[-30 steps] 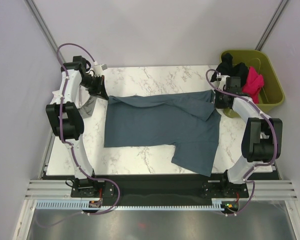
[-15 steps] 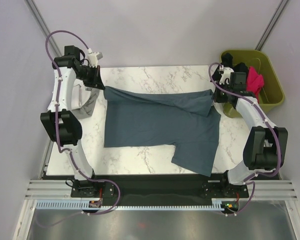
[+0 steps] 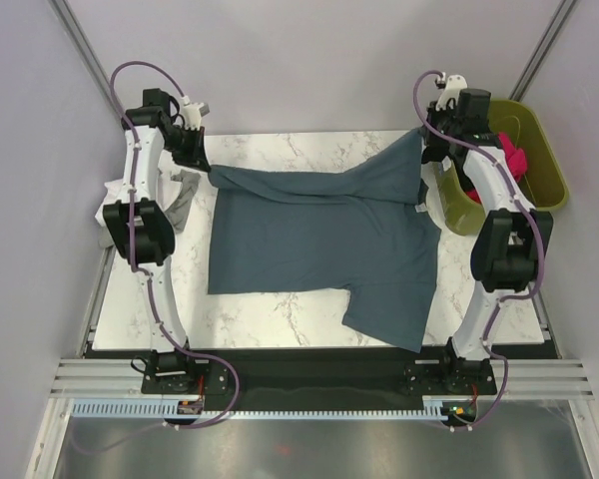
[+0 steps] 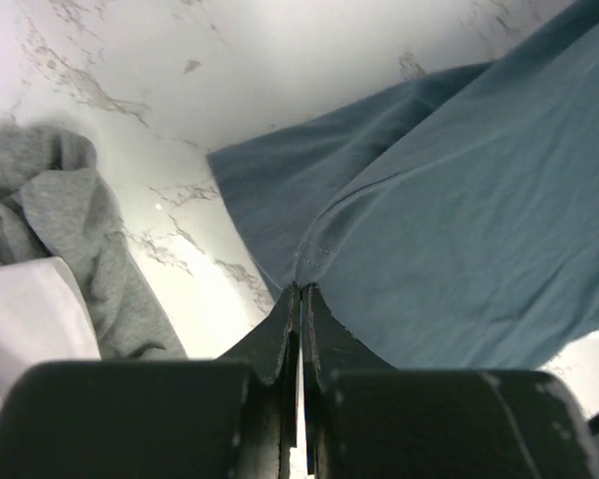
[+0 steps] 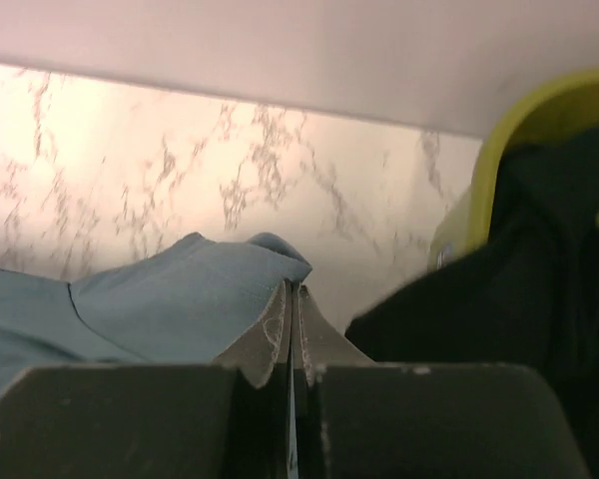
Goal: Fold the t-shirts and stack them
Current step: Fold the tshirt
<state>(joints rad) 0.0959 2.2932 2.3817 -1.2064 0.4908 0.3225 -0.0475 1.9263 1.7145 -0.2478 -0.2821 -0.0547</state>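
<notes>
The slate blue-grey t-shirt (image 3: pixel 319 235) lies spread over the marble table (image 3: pixel 280 309), one sleeve reaching the front edge. My left gripper (image 3: pixel 204 166) is shut on its far left corner, the hem pinched between the tips (image 4: pixel 301 289). At the far right, my right gripper (image 3: pixel 426 150) is shut on the other far corner and holds it raised off the table, so the cloth (image 5: pixel 180 299) peaks up to the tips (image 5: pixel 293 287). A magenta-pink t-shirt (image 3: pixel 512 160) and a black t-shirt (image 5: pixel 479 309) lie in the bin.
The olive-green bin (image 3: pixel 547 150) stands off the table's far right corner, close beside my right arm. A grey cloth (image 3: pixel 185 195) and a white one (image 4: pixel 20 319) lie bunched at the table's left edge, near my left gripper.
Both grippers have carried the shirt's far edge toward the back of the table. The right one has risen and swung back, lifting its corner. The folded-over top has pulled out flatter.
</notes>
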